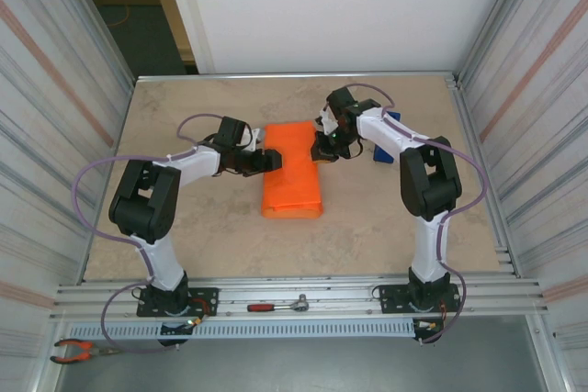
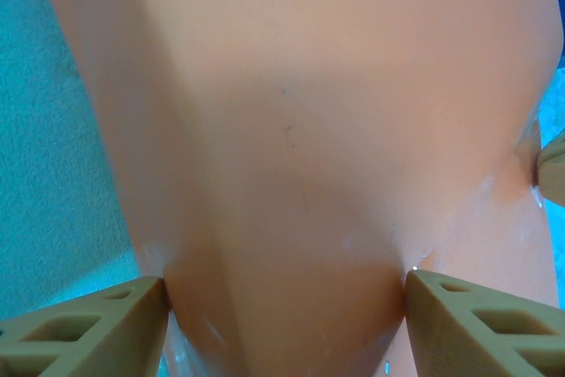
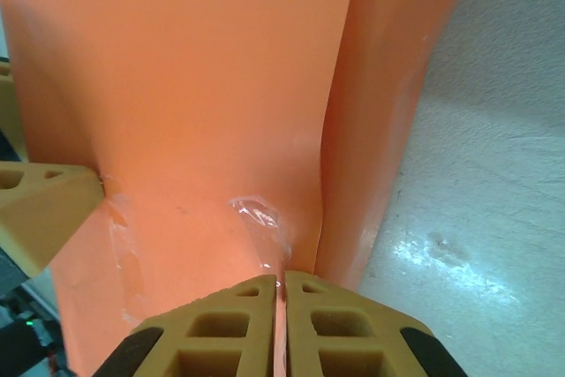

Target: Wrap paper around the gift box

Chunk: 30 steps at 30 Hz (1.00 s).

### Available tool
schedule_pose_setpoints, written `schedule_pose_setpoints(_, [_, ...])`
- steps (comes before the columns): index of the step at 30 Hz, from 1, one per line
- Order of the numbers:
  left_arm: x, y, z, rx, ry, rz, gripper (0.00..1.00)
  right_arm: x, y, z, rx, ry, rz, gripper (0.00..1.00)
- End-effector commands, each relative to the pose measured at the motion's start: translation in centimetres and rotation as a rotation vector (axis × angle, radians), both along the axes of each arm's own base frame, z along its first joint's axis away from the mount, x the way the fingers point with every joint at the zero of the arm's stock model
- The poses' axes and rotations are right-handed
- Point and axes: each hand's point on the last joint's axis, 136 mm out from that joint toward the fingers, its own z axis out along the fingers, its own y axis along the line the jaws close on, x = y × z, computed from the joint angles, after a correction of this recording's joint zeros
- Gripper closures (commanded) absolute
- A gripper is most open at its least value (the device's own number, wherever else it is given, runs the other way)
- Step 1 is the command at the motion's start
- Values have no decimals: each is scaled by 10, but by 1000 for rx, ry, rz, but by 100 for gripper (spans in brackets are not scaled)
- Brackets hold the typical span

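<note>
End effector, left [image 1: 267, 161]: set against the left long edge of the orange bundle, toward its far end. Fingers [image 2: 132, 311] stand wide apart. Paper-covered bulk fills the gap and touches both inner faces, so by the look of it they are clamped on the bundle.

Paper [image 1: 292, 181]: bright orange, folded over into a flat oblong bundle on the bench [image 1: 386, 227]. It lies directly right of the left end effector and directly left of the right one, held between the two. Its long axis runs away from the arm bases, crosswise to the line joining the end effectors. A patch of clear tape [image 3: 256, 214] sits on the upper layer, just ahead of the right fingers.

Gift box: judged to be inside the bundle, under the paper.

End effector, right [image 1: 323, 150]: at the right long edge, opposite the left one. Fingers [image 3: 238, 320] are closed together with the clear tape running down to the seam between them.

Tape dispenser [image 1: 387, 150]: blue, on the bench just right of the right end effector, apart from the bundle.

Note: both arms are equally near, each touching a long side. Whether the short ends are folded cannot be told. Reaching either end means travelling along the long axis.
</note>
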Motion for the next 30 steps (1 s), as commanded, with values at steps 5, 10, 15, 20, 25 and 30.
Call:
schedule_pose_setpoints(5, [-35, 18, -57, 162, 151, -5, 31, -9, -4, -19, -147, 3, 47, 85])
schedule_pose_setpoints(10, [-35, 17, -56, 162, 149, -8, 31, -10, -3, -23, -181, -3, 48, 80])
schedule_pose_setpoints(15, [-36, 17, -58, 164, 152, -10, 31, -11, -2, -26, -198, -6, 48, 81])
schedule_pose_setpoints(20, [-36, 17, -58, 165, 152, -10, 31, -15, 0, -29, -206, -2, 57, 82])
schedule_pose_setpoints(25, [-36, 17, -58, 165, 153, -9, 31, -18, 2, -27, -194, 1, 57, 81])
schedule_pose_setpoints(30, [-37, 17, -58, 168, 153, -10, 31, -18, 2, -22, -169, 1, 38, 79])
